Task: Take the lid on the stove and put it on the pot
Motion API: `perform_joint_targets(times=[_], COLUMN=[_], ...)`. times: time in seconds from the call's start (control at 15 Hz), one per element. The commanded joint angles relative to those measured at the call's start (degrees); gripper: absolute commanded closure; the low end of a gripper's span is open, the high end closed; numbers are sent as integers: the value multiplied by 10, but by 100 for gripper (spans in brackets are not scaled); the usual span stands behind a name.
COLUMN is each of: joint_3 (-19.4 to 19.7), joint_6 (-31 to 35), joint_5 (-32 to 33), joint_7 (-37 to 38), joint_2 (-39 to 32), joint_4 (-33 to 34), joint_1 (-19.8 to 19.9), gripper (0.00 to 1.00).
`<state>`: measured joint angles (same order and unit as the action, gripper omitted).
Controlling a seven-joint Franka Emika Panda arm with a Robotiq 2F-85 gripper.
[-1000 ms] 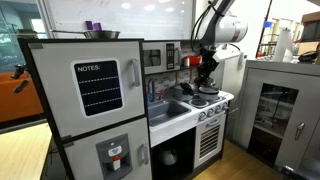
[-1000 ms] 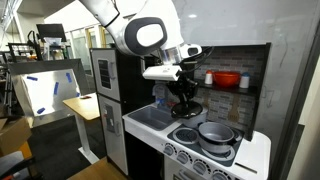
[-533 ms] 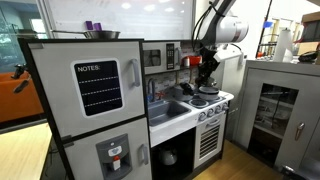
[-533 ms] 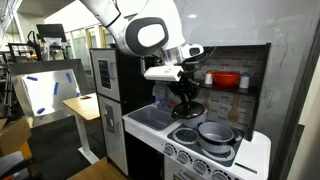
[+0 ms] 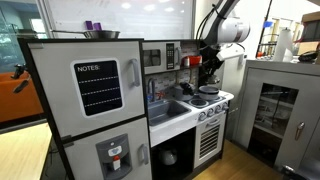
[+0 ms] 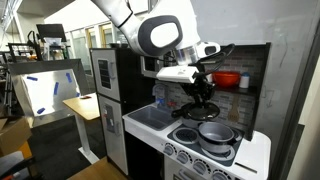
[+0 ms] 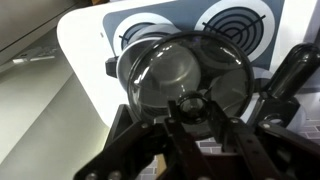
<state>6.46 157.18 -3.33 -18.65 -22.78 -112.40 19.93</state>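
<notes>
In the wrist view my gripper [image 7: 190, 106] is shut on the knob of the round grey lid [image 7: 185, 70], which hangs level under the fingers. Two black burners of the white stove [image 7: 90, 50] show beyond it. In an exterior view the gripper [image 6: 205, 92] holds the lid [image 6: 204, 102] above the back of the stove [image 6: 250, 152], up and left of the grey metal pot [image 6: 215, 132] on a burner at the right. In an exterior view the gripper [image 5: 209, 72] hangs above the cooktop [image 5: 212, 100]. The pot can be made out there.
A sink [image 6: 150, 117] lies beside the stove, with a faucet behind it. A red bowl [image 6: 227, 79] stands on the shelf behind the cooktop. A steel pan [image 5: 100, 34] and purple cups [image 5: 91, 26] sit on top of the toy fridge [image 5: 85, 100].
My gripper has moved sideways with the lid in it towards the pot.
</notes>
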Motion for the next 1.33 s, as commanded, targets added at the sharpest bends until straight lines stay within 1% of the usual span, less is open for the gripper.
perform_joint_targets(times=[0.0, 0.2, 0.67, 1.27], joint_3=[-14, -15, -9, -9], joint_6=[-24, -39, -101, -137], joint_5=[-18, -14, -11, -9], joint_7=[-14, -14, -13, -19], joint_2=[-32, -47, -62, -91], joint_4=[50, 72, 105, 151], joint_1=[19, 23, 27, 30], gripper=[92, 92, 92, 92])
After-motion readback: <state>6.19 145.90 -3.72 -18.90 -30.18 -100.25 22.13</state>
